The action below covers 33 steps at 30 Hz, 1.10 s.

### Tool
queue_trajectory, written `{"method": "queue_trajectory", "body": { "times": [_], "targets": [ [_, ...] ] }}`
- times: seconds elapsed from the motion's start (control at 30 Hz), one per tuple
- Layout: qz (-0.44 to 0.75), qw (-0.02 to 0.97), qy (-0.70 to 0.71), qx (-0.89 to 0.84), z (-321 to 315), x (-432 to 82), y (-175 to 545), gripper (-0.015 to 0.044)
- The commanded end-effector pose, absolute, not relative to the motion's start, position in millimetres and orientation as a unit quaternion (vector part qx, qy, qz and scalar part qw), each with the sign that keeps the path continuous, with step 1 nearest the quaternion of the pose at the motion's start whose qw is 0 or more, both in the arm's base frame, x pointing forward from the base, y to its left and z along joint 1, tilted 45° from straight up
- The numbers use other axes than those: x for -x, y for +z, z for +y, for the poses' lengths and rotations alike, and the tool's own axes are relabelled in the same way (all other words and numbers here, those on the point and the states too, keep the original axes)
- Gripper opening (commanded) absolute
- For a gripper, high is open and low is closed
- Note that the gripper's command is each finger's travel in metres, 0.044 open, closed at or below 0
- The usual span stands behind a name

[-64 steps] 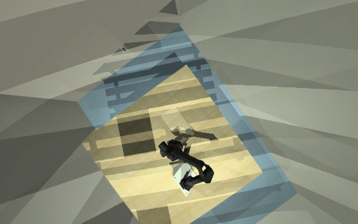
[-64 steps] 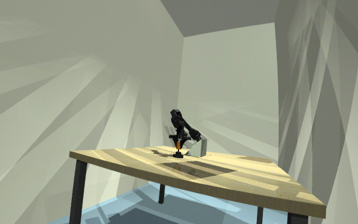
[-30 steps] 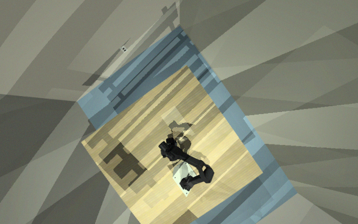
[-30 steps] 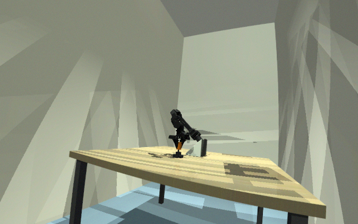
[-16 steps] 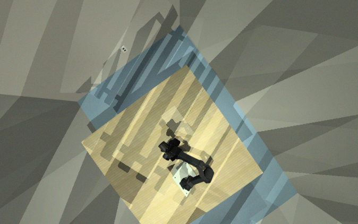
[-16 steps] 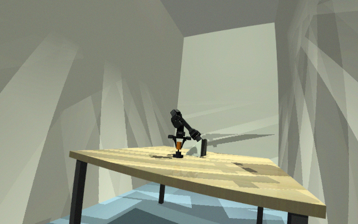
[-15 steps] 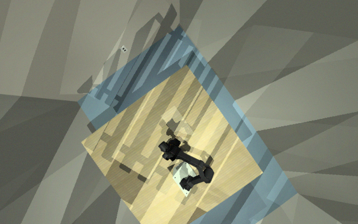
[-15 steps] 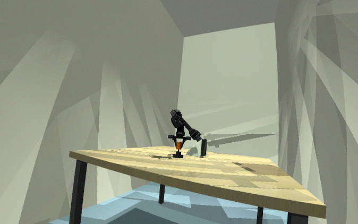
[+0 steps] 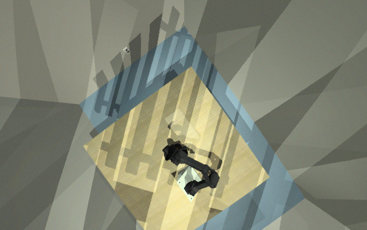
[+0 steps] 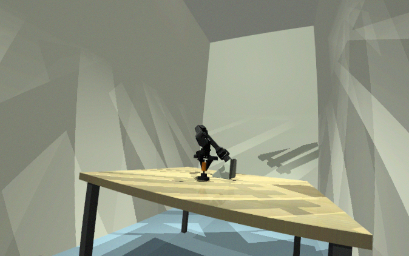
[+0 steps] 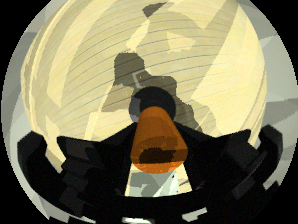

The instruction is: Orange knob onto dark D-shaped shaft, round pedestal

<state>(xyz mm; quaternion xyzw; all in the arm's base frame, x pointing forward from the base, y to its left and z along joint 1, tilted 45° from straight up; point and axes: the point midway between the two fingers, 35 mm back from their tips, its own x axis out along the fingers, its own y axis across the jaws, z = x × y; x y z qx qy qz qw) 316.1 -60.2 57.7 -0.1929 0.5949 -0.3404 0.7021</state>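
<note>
The orange knob [image 10: 204, 165] [image 11: 159, 142] is upright between the fingers of my gripper [image 10: 204, 167] [image 11: 154, 125], which is shut on it. In the top view only a small orange speck of it shows under the wrist. The round pedestal [image 10: 203, 178] [image 11: 151, 93] is black and stands on the table directly below the knob. In the exterior view a short stretch of the dark shaft [image 10: 204, 173] shows between the knob's lower end and the pedestal, so the knob is not down on the pedestal. Whether the shaft's tip is inside the hole is hidden, as is its flat side.
The arm's base stands on a pale mount [image 9: 188, 177] [image 10: 232, 169], close to the pedestal. The wooden table [image 9: 141, 120] [image 10: 258, 209] carries hard striped shadows. The black arm [image 9: 196, 165] [image 10: 213, 144] reaches from the mount to above the pedestal.
</note>
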Motion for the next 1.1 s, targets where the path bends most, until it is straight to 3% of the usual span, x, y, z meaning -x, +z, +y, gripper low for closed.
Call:
{"method": "queue_trajectory", "body": {
  "times": [0.0,1.07],
  "targets": [
    [0.588,0.706,-0.351,0.182,-60.7,-316.9,58.2,0.0],
    [0.548,0.721,-0.41,0.107,-60.2,-317.5,57.6,0.0]
  ]
}}
